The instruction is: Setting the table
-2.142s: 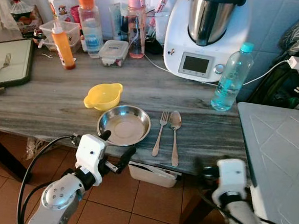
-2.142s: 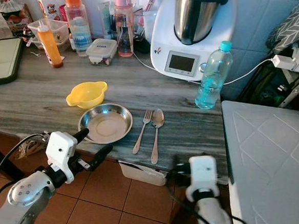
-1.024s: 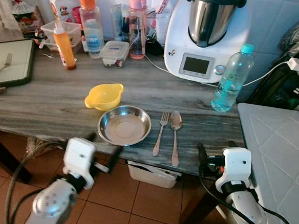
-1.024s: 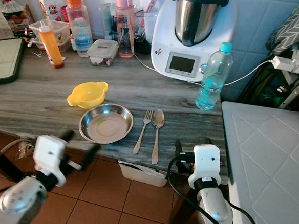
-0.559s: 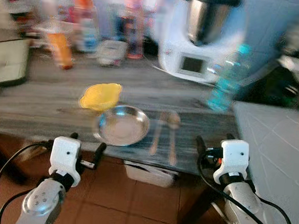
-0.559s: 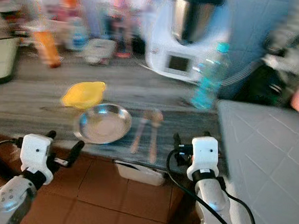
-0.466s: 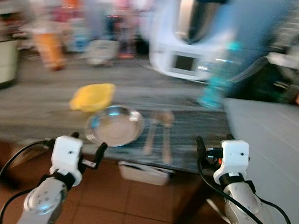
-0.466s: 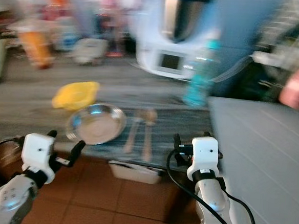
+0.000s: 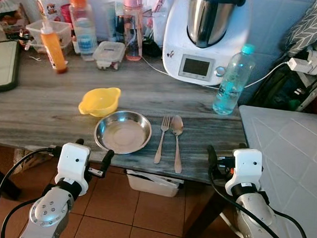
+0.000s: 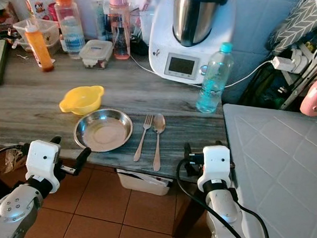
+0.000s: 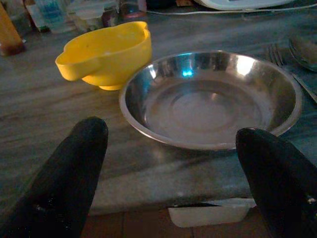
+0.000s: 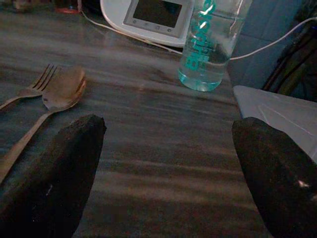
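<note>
A steel plate (image 9: 123, 131) lies near the front edge of the grey wooden table (image 9: 50, 111), with a yellow bowl (image 9: 99, 101) touching its far left rim. A fork (image 9: 161, 138) and a spoon (image 9: 176, 139) lie side by side just right of the plate. My left gripper (image 9: 93, 152) hangs open at the table edge, in front of the plate (image 11: 208, 106). My right gripper (image 9: 226, 152) is open at the table's front right corner, right of the spoon (image 12: 54, 96), with nothing between its fingers.
A clear water bottle (image 9: 232, 80) and a white food processor (image 9: 205, 35) stand at the back right. Bottles and a lidded container (image 9: 107, 54) line the back wall. A grey tiled surface (image 9: 292, 155) adjoins on the right. A white tub (image 9: 151, 182) sits under the table.
The camera swung and blurred, then steadied. My left gripper shifted a little to the left at the table edge. My right gripper rose to the table's front corner.
</note>
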{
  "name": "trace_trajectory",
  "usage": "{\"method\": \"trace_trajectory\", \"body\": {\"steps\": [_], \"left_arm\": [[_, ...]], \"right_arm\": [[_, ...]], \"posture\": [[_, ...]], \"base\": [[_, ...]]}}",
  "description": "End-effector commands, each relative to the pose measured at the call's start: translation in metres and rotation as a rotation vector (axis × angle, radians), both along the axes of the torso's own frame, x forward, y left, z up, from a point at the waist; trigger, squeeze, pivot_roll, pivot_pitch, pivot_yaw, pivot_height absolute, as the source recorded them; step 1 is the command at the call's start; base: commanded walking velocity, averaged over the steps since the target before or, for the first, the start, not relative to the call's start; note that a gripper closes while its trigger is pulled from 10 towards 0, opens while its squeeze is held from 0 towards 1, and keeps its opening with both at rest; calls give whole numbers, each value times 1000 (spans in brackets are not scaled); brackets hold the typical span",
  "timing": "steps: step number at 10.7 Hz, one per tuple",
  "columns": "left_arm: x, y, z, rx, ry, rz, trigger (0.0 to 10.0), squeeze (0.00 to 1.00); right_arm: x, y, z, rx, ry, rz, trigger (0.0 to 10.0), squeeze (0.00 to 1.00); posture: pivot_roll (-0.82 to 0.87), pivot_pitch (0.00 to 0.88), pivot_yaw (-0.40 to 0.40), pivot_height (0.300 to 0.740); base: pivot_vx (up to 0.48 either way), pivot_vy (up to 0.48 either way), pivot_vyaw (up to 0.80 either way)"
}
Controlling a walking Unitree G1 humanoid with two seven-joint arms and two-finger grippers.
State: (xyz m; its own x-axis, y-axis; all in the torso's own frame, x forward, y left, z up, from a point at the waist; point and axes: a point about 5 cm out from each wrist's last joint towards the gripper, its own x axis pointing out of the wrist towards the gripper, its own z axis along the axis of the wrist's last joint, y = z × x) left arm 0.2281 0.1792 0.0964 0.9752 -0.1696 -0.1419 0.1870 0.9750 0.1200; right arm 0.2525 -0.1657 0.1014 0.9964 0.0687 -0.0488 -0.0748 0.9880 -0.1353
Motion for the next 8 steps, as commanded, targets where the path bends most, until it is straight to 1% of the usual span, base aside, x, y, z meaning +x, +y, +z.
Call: {"method": "trace_trajectory", "body": {"steps": [1, 8], "left_arm": [[0, 0, -3, 12, 19, 3, 10000, 0], [2, -3, -5, 10, 31, -7, 10000, 0]], "right_arm": [[2, -1, 1, 0, -3, -4, 10000, 0], [3, -2, 0, -4, -2, -8, 10000, 0]], "posture": [[111, 0, 8, 740], [107, 0, 9, 740]], "base": [[0, 0, 0], [0, 0, 0]]}}
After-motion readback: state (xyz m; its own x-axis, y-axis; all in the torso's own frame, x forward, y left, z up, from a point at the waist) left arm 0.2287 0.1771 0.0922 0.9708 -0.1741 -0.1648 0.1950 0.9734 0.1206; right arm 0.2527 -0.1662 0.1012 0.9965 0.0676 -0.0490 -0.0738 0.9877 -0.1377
